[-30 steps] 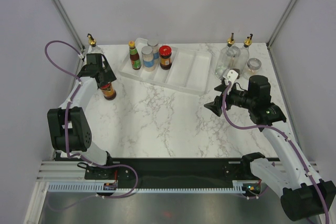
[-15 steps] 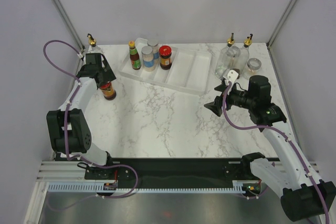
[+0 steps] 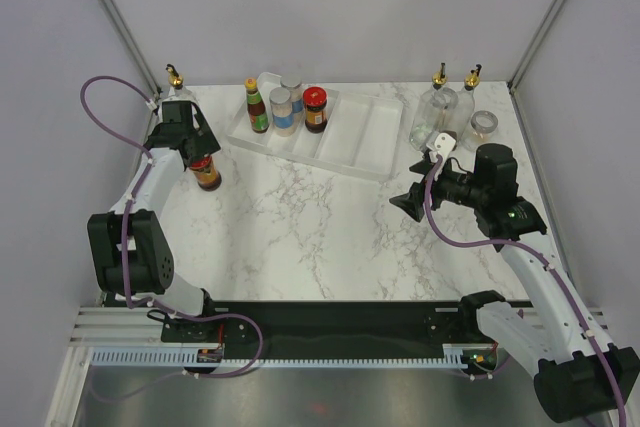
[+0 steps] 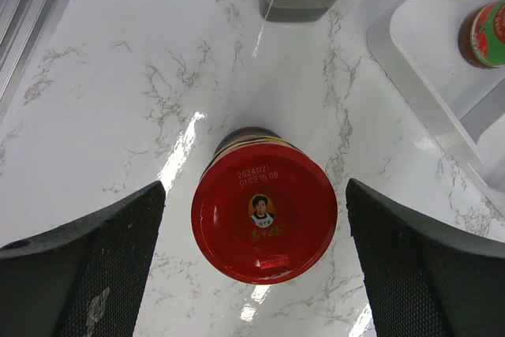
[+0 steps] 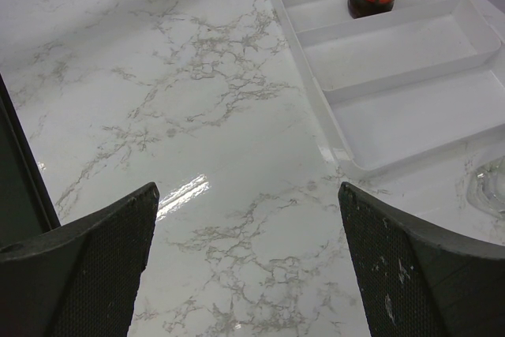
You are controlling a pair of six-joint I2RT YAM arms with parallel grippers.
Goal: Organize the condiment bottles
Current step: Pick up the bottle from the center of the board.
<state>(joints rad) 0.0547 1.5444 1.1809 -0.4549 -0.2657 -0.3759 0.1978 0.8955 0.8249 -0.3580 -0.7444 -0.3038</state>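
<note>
LEFT SIDE OF THE TABLE: My left gripper (image 4: 254,187) hangs straight over a red-lidded jar (image 4: 264,222). Its jaws are spread wide, with one finger on each side of the lid, and neither touches it. The jar stands upright on the marble table (image 3: 300,227), just left of the white tray (image 3: 372,137). A glass cruet (image 3: 176,81) with a gold spout stands behind it in the far left corner.

On the right, my right gripper (image 3: 405,204) hovers above bare marble. It too is released, grasping nothing, and its fingers point toward the tray's near right corner.

At the tray's left end stand a sauce bottle (image 3: 257,107) with an orange cap, two spice jars (image 3: 281,110) with silver lids, and a second red jar (image 3: 315,109).

Beyond my right arm, two more cruets (image 3: 438,102) and a lone spice jar (image 3: 483,127) wait on the table beside the tray's right end.
</note>
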